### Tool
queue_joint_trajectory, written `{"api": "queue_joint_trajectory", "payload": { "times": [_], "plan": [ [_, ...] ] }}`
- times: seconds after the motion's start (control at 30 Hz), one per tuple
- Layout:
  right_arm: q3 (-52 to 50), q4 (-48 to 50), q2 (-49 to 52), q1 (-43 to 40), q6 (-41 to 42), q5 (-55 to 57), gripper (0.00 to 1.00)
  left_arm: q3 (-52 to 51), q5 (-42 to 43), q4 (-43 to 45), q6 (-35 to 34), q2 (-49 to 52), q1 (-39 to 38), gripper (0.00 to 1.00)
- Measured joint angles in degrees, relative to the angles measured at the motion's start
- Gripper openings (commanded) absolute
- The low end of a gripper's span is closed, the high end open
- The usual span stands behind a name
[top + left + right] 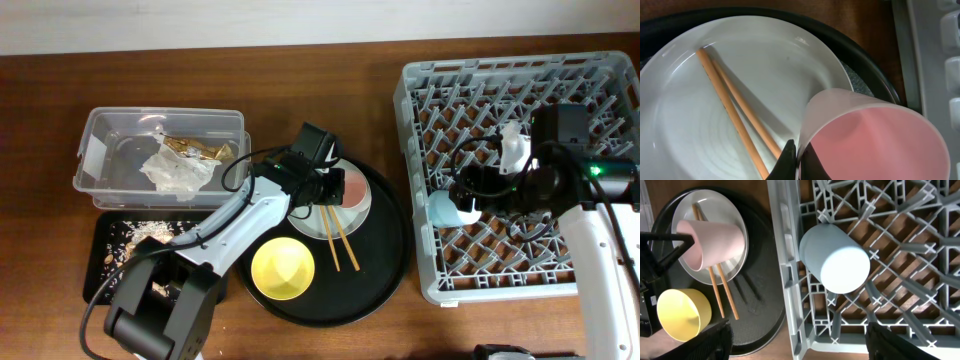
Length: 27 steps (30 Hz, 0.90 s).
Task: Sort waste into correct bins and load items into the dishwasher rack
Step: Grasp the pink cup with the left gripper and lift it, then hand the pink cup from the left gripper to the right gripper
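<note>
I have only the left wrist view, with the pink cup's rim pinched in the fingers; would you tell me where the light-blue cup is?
Observer: The light-blue cup sits among the pegs in the dishwasher rack, close to the rack wall that faces the round black tray.
Operator: Thank you. Is the other arm holding it?
Observer: No. The right gripper is open, its jaws standing wide apart and clear of the cup.
</note>
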Motion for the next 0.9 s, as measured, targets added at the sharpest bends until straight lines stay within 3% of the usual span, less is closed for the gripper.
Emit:
{"api": "queue_joint_trajectory", "payload": {
  "times": [0.07,0.17,0.33,0.43,0.5,0.73,0.9],
  "plan": [
    [1.8,0.0,0.1,0.0,-1.2,-0.5,0.86,0.2,0.7,-0.5,0.0,0.0,0.6,0.01],
    [10.1,-0.3,0.0,0.0,-6.1,-9.2,0.98,2.1,10.3,-1.8,0.0,-4.2,4.9,0.01],
    [11.8,-1.8,-0.2,0.0,-16.6,-29.9,0.99,5.6,40.3,-0.7,0.0,-19.1,16.3,0.00],
    [11.8,-1.8,-0.2,0.0,-24.2,-43.5,0.99,5.9,58.1,1.8,0.0,-21.0,18.5,0.00],
    [11.8,-1.8,-0.2,0.0,-28.6,-52.5,0.99,5.9,65.4,2.4,0.0,-20.9,18.5,0.00],
    [11.8,-0.3,-0.1,10.5,-34.3,-58.6,1.00,5.9,70.8,6.5,0.0,-20.9,16.0,0.00],
    [11.8,-0.1,1.2,12.9,-35.0,-58.3,0.72,5.9,71.1,6.7,0.0,-20.9,15.9,0.00]
  ]
}}
